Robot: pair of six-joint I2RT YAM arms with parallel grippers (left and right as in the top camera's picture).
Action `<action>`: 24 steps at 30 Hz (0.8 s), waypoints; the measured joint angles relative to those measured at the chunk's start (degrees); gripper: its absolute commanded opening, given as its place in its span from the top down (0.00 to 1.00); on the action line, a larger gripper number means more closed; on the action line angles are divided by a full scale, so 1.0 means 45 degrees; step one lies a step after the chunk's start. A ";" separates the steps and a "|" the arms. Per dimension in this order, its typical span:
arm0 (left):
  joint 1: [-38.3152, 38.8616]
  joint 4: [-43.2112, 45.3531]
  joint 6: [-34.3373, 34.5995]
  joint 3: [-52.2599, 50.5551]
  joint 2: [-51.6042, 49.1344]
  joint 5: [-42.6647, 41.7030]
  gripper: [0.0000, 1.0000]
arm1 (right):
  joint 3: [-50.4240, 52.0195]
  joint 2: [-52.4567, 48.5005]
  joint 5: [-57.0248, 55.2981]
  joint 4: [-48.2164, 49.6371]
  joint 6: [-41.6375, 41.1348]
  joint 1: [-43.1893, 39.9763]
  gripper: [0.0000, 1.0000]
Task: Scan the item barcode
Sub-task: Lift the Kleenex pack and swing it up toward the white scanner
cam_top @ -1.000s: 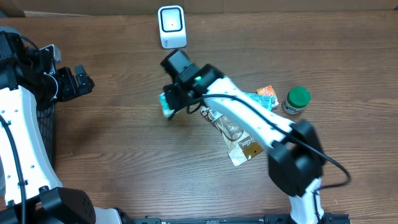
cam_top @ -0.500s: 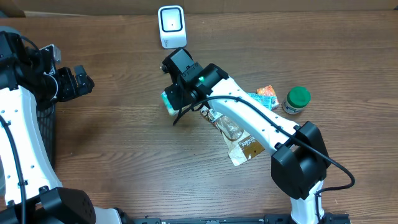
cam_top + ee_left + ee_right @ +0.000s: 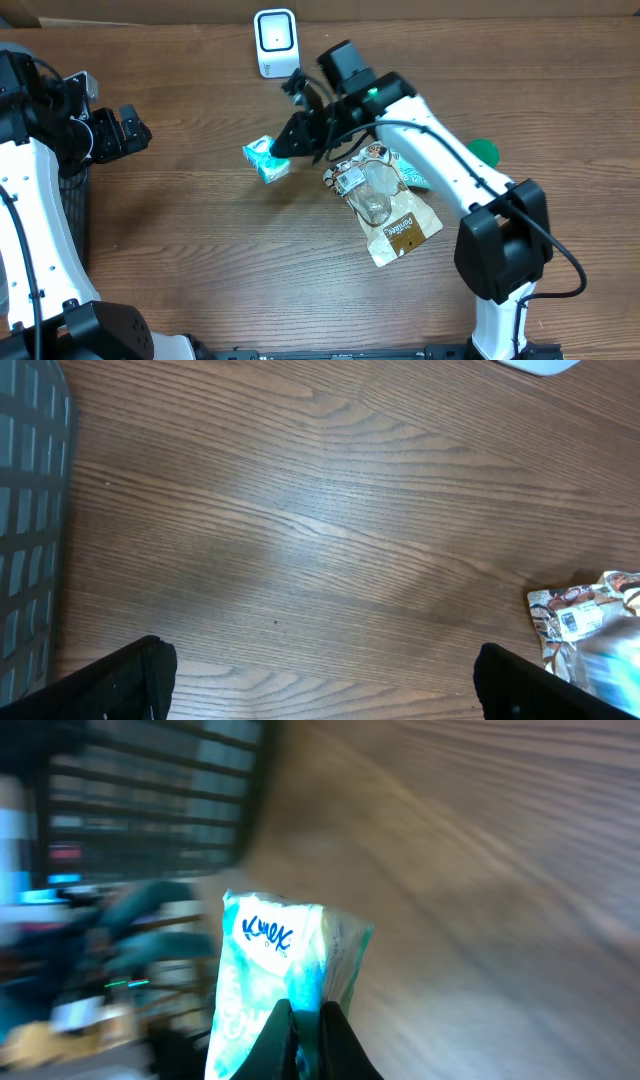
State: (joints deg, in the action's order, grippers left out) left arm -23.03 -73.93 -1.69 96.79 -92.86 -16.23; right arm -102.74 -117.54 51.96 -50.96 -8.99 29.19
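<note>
While overhead shows scanner [image 3: 276,42], wrist-only tissue pack [image 3: 285,970] lettering

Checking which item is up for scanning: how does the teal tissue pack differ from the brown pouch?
The tissue pack is teal and white; the pouch is brown with a clear window. The tissue pack is smaller than the pouch. The shut right gripper pinches the tissue pack; the pouch lies flat on the table, ungripped. Both are soft packets.
</note>
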 measured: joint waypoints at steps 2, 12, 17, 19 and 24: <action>0.0000 0.0000 0.0000 0.0005 0.0000 0.0000 0.00 | 0.0000 0.0000 0.1554 0.0010 0.0000 -0.0491 0.96; 0.0000 0.0000 0.0000 0.0000 0.0000 0.0000 0.00 | 0.0000 0.0000 0.5863 0.0000 -0.0010 -0.2302 0.96; 0.0000 0.0000 0.0000 0.0005 0.0000 0.0000 0.00 | 0.0000 0.0000 0.6149 -0.0185 -0.0068 -0.2871 0.96; 0.0000 0.0000 0.0000 0.0000 0.0000 0.0000 0.01 | 0.0000 0.0000 0.5343 -0.0607 -0.0068 -0.2963 0.96; 0.0000 0.0000 0.0000 0.0000 0.0000 0.0000 0.00 | -0.0248 0.0000 0.0772 -0.2511 -0.0019 -0.2555 0.96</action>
State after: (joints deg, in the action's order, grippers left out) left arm -23.03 -73.93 -1.69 96.79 -92.86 -16.23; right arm -103.85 -117.54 55.44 -62.26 -9.08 17.69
